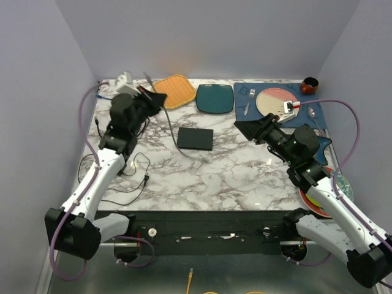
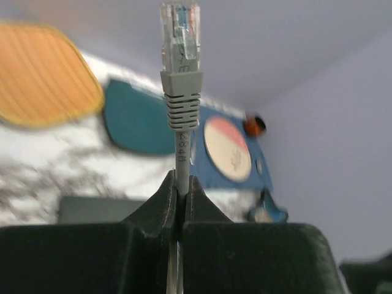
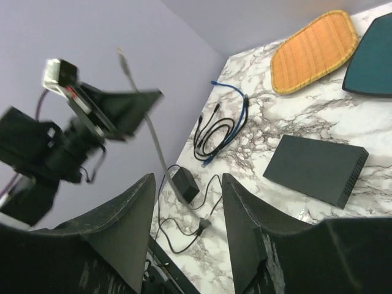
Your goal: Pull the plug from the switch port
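Surface: white marble table [image 1: 233, 174] with grey veins, lilac walls around it. A black rail covers its near edge.
Mid-table: the switch [image 1: 195, 138] lies flat in the middle of the top view, just below the teal plate [image 1: 215, 98] and the orange mat [image 1: 174, 90]. Its sides are too dark for me to make out any port.
Left arm: the left gripper [image 2: 181, 187] is pinched tight on the grey cable [image 2: 182, 153], a little under the boot. The plug [image 2: 180, 33] stands upright above it in the air, free of the switch and well apart from it. The top of the left wrist frame cuts off its tip.
Right arm: the right gripper [image 3: 188, 176] has its jaws half open with nothing between them. In the top view it hovers right of the switch.
Left side: a black adapter [image 3: 185, 187] and a loose coil of blue and black leads [image 3: 217, 128].
Back right: a blue placemat [image 1: 240, 92] with a pink plate [image 1: 275, 101], and a red cup [image 1: 310, 85] beside it.
Hard to see: in the top view the plug is small and blurred. The cable's lower run hangs clear of the leads, by the left edge of the switch, but I can't tell where it ends. Everything behind the plug in the left wrist view is blurred.
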